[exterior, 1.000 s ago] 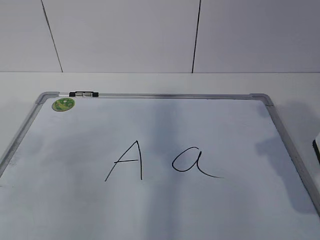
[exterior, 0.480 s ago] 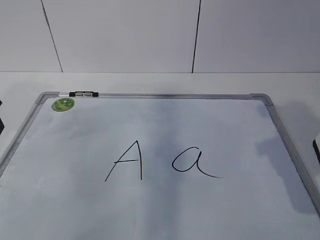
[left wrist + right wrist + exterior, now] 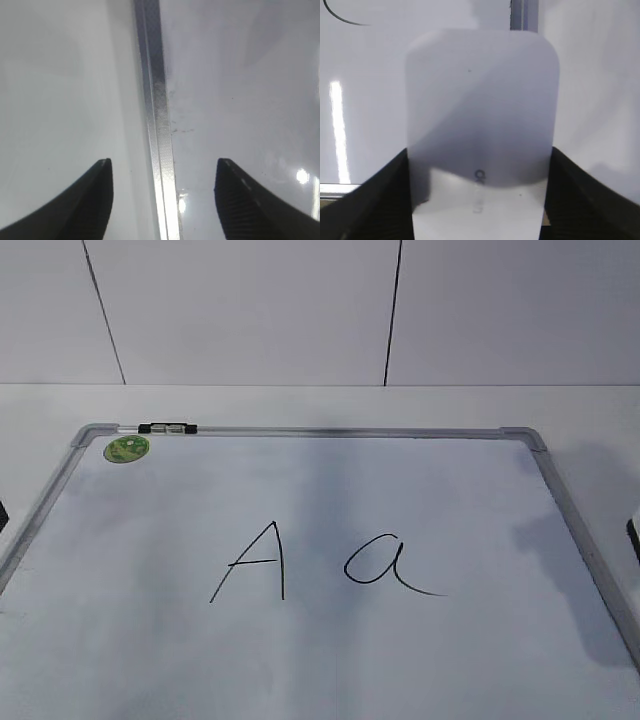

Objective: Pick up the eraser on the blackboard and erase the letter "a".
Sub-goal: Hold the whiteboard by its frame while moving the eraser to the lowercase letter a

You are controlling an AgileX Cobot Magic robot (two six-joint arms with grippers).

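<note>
1. Since the eraser (image 3: 481, 125) sits right between the right hand's (image 3: 480, 195) fingers in the wrist view, the main risk I see is a sloppy grip. The fingers are pressing its sides, not just flanking them, so I'd call it gripped. If they hold it off-centre, the smooth plastic could twist or slip out.
2. Next worry: the capital A (image 3: 255, 562) sits just beside the "a" (image 3: 385, 565) on the board (image 3: 450, 480). A wide or drifting swipe could smudge the wrong letter, and the "a" has a tail trailing right that a short swipe would miss.
3. The eraser is held up near the board's right frame, out of the exterior view, so it needs carrying leftward to reach the "a". Catching that raised frame could knock it loose.
4. Pressing down tilted would put only an edge on the board and leave streaks, I reckon.
5. Left hand (image 3: 165, 175): spread wide, holding nothing, hanging over the board's left frame rail (image 3: 157, 125) with one finger over the surface (image 3: 60, 90) and the other over the board. It isn't touching anything as far as I can see.
6. The marker (image 3: 167, 428) lies on the top frame, well away from the action.
</note>
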